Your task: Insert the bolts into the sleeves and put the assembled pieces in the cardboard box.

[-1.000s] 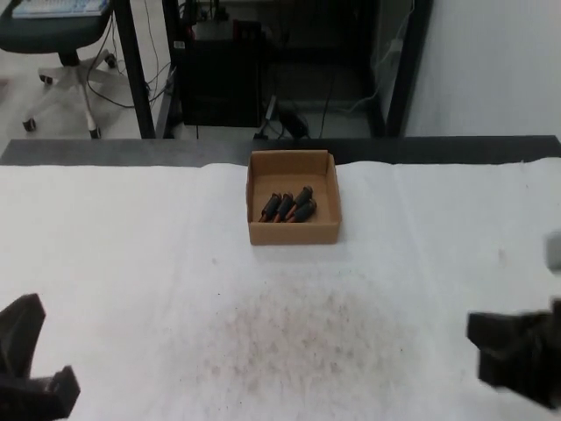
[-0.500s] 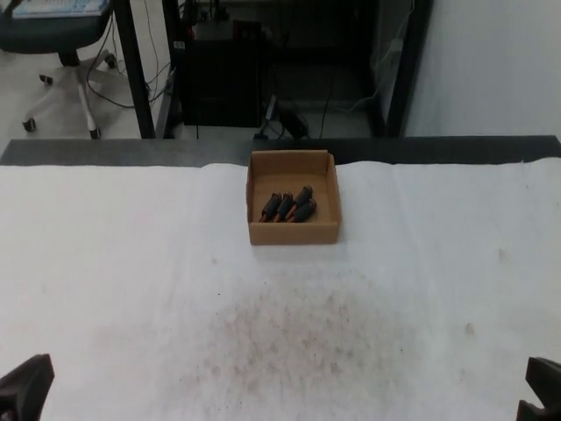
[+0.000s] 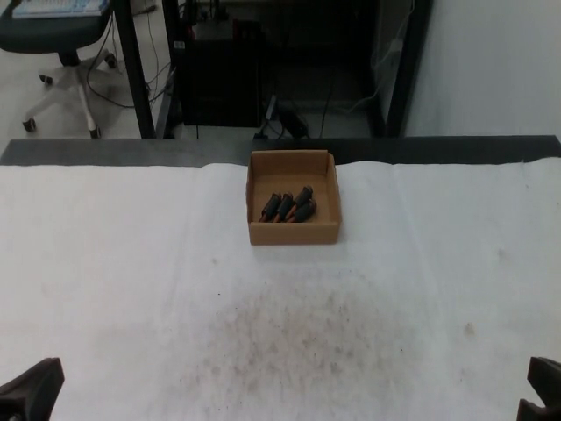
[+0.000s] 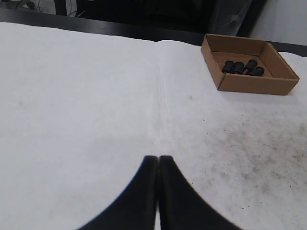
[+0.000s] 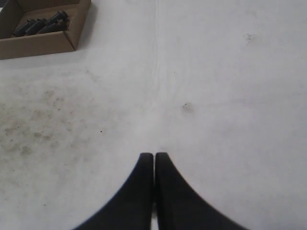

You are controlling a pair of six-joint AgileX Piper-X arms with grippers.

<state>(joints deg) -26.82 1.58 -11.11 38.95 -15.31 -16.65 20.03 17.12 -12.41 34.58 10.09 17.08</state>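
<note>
Four assembled pieces (image 3: 288, 208), one cardboard box (image 3: 293, 233).

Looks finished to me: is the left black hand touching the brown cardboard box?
Apart. The left wrist view shows bare white cloth between the left black hand and the brown cardboard box.

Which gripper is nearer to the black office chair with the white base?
Left. The black office chair stands far-left; the left gripper is near-left, the right gripper near-right, farther across.

Lab — office chair (image 3: 54, 35), cloth-covered bench (image 3: 131, 263)
</note>
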